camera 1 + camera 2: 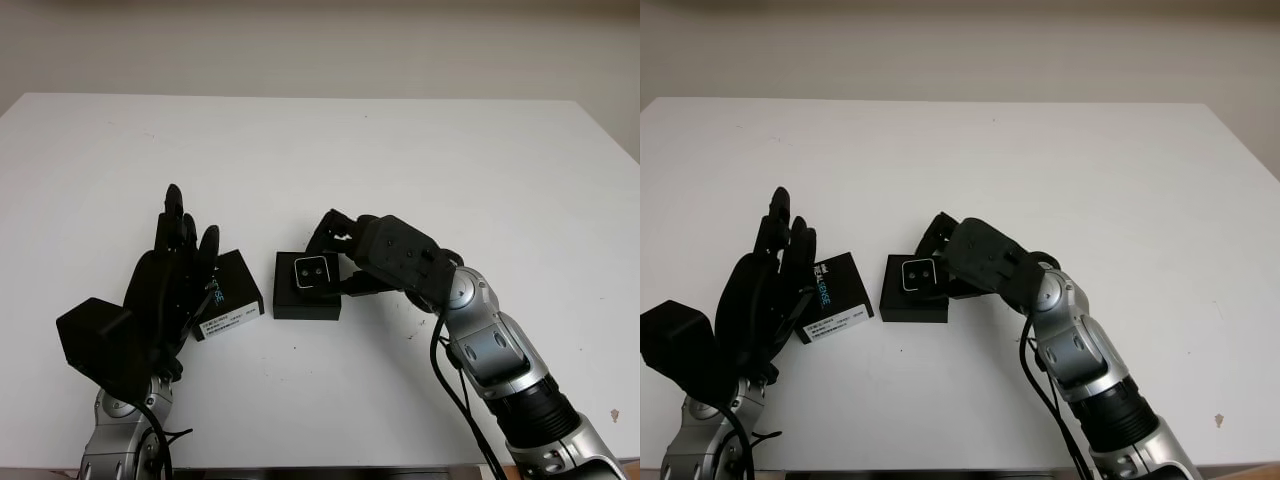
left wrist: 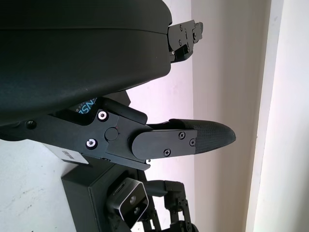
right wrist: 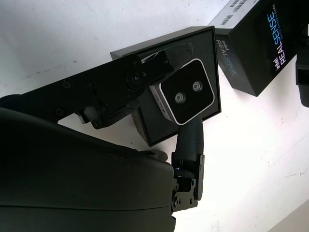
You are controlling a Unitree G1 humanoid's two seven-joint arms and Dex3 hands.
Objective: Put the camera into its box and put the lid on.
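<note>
The small silver camera [image 1: 313, 271] is held lens-up just over the open black box [image 1: 305, 306] at the middle of the white table [image 1: 400, 150]. My right hand [image 1: 333, 262] reaches in from the right. In the right wrist view its fingers [image 3: 190, 140] close on either side of the camera [image 3: 186, 96], which is slightly tilted over the box [image 3: 149, 123]. The black lid [image 1: 232, 292], printed with RealSense lettering and a white label, lies just left of the box. My left hand [image 1: 175, 265] is open above the lid's left edge, holding nothing.
The white table spreads wide behind and to the right of both hands. A pale wall [image 1: 320, 45] runs behind its far edge. The right forearm [image 1: 500, 370] with its cable crosses the near right part of the table.
</note>
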